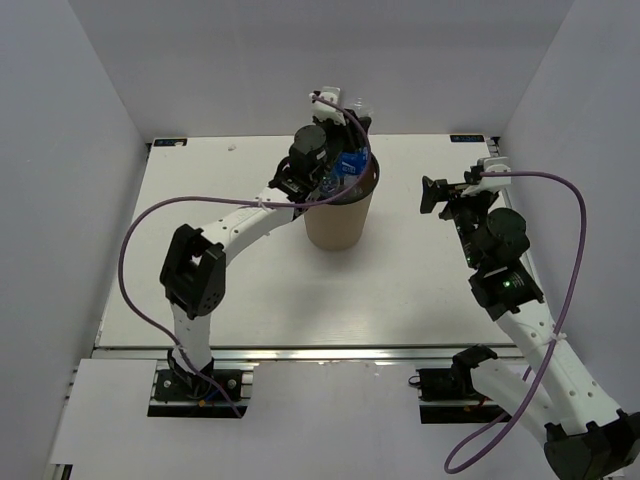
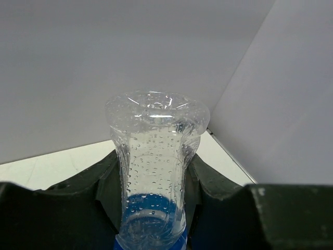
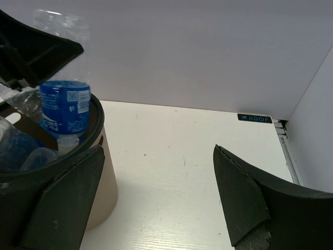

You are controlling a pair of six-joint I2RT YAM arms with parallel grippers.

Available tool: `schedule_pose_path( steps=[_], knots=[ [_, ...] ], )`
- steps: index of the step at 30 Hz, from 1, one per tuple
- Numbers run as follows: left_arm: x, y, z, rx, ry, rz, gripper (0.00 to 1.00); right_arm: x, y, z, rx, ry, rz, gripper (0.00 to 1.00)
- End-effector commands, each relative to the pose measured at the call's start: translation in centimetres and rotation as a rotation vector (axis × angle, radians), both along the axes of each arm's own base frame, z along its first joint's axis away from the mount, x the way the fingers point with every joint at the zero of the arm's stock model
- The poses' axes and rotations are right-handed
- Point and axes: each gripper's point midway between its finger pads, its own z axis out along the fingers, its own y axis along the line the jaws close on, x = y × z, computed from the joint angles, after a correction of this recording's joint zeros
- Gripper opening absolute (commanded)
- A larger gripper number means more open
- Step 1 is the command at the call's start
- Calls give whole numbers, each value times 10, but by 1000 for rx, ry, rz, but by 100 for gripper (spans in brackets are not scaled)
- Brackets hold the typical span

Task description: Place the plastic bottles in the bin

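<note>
The brown bin (image 1: 340, 220) with a black rim stands at the table's centre back. My left gripper (image 1: 345, 125) is over its mouth, shut on a clear blue-labelled plastic bottle (image 2: 153, 172) held base up, its lower end inside the bin. The right wrist view shows that bottle (image 3: 65, 107) standing in the bin (image 3: 101, 192), with other clear bottles (image 3: 21, 151) lying inside. My right gripper (image 1: 438, 195) is open and empty, to the right of the bin above the table.
White walls enclose the table on the left, back and right. A black XDOF tag (image 3: 254, 118) sits at the back right corner. The left arm arches from its base up to the bin.
</note>
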Motion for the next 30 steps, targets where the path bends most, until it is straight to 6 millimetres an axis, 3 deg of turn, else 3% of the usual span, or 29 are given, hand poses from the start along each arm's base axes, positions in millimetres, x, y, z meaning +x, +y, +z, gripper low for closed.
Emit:
schedule_pose_path(
  steps=[1,2,3,6,8,10,14,15,17,18,21,23,24,26,27,28,29,30],
  knots=[
    [-27,21,64,-121,-124,-18,37,2,-6,8,-4,-24,-31,89],
    [-29,23,53,-117,-109,-18,38,2,-7,8,-3,-27,-31,90],
    [-35,26,60,-130,-117,-19,40,2,-6,7,-2,-25,-29,90],
    [-42,33,55,-129,-107,-12,50,2,-5,6,1,-22,-24,90],
    [-49,36,59,-127,-112,-16,70,3,-5,5,1,-21,-23,90],
    [-54,41,58,-125,-107,-7,98,4,-3,4,-3,-15,-20,89],
    [-51,49,66,-124,-89,38,98,7,0,1,-7,0,-10,89],
    [-51,50,85,-140,-111,38,98,7,1,0,-8,4,-1,89],
    [-49,46,90,-131,-94,30,98,7,2,0,-8,6,3,89],
    [-50,47,105,-149,-110,31,98,6,3,-1,-7,7,6,89],
    [-51,54,120,-156,-99,55,98,6,1,1,1,9,-1,90],
    [-49,71,136,-159,-74,140,98,6,0,0,6,24,-7,90],
    [-50,90,156,-186,-80,210,98,7,-1,-4,1,44,-19,90],
    [-47,113,149,-159,-3,300,98,9,-2,-7,27,73,-30,89],
    [-38,143,149,-157,23,352,98,10,-2,-10,31,87,-34,89],
    [-34,152,134,-180,124,326,98,10,0,-17,58,119,-30,89],
    [-25,173,121,-195,187,332,98,9,1,-18,76,130,-25,90],
    [-10,237,112,-237,231,425,98,9,2,-27,88,150,-27,90]
  ],
)
